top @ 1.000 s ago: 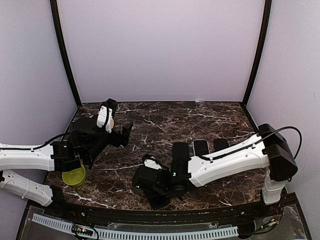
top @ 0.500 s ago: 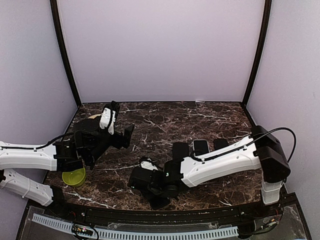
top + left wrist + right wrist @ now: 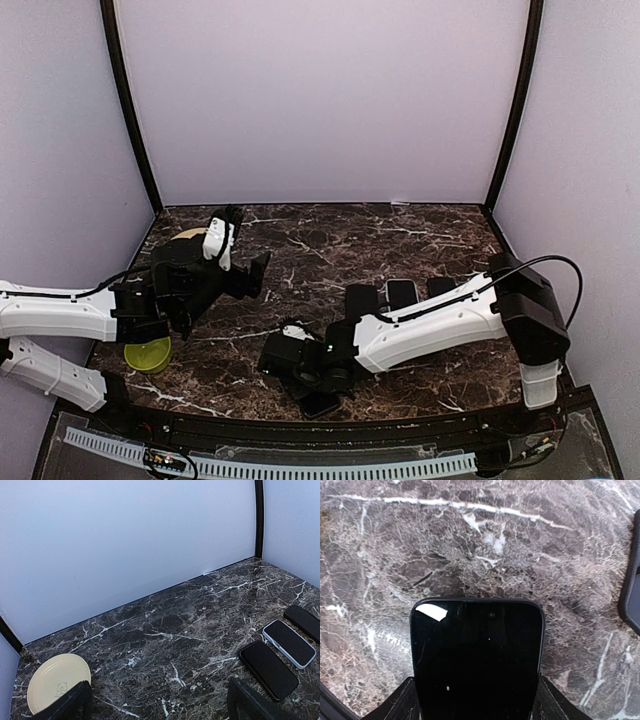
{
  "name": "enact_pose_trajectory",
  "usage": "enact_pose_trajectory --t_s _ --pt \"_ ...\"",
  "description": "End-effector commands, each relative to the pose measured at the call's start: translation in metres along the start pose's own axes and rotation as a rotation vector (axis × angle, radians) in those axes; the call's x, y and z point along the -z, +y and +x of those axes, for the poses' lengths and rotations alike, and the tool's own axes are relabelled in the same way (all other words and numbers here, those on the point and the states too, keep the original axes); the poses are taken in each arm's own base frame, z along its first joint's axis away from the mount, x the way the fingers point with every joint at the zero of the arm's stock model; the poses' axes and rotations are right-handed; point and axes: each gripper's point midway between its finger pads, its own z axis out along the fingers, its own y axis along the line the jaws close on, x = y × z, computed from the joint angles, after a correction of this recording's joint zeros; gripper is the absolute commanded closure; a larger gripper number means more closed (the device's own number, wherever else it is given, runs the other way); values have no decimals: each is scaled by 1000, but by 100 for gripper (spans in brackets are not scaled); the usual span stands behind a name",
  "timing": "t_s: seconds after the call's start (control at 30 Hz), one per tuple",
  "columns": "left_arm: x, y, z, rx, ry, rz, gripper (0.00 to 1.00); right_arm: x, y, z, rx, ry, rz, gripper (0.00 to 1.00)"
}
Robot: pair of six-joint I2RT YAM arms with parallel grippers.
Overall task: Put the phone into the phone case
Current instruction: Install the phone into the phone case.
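A dark, white-veined marble counter [image 3: 400, 240] sits inside pale lilac walls. The right tool [image 3: 476, 680] is clamped on a black phone [image 3: 476, 650], with a finger [image 3: 400, 702] against each long edge. The glass faces up and the phone's top end pokes out ahead of the fingers. I cannot tell whether it rests on the marble or hangs just off it.

The phone is toward the arms' bases from the pale-rimmed slab [image 3: 402, 293], near it but apart. One dark slab [image 3: 362, 298] lies just beside that slab on the phone's side, and another dark slab [image 3: 440, 288] lies on the far side. I cannot say which of the three is the empty case.

To do this step well, I'd keep the grip square and carry the phone level. I'd match its corners to the case, seat one end first, then press the rest down.

The left tool [image 3: 159, 702] hovers well across from the pale-rimmed slab, its fingers [image 3: 67, 705] wide apart and holding nothing. It could pin the case. A cream plate [image 3: 57, 680] and a yellow-green bowl [image 3: 148, 353] lie farthest from the slab.
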Motion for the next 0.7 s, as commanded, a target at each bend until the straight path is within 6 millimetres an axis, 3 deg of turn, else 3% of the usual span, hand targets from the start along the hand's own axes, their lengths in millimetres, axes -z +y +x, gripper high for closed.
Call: enact_pose_trajectory --t_s 0.0,0.07,0.1,0.23,0.33,0.67 --pt "-1 0 -11 15 -17 -5 5 -13 -6 36 29 119 8 100" --pt "-1 0 -11 12 -15 -5 4 -13 -9 40 23 133 10 98" --pt "-2 0 -10 10 -13 -5 5 -13 -11 42 22 137 12 92" --pt "-3 -2 -9 3 -8 -4 5 -9 -14 38 17 132 26 55" --pt "-3 -2 -8 0 -6 -4 5 -6 -16 34 15 125 36 35" --pt "-4 -4 -7 -4 -1 5 5 24 -14 6 58 92 26 11"
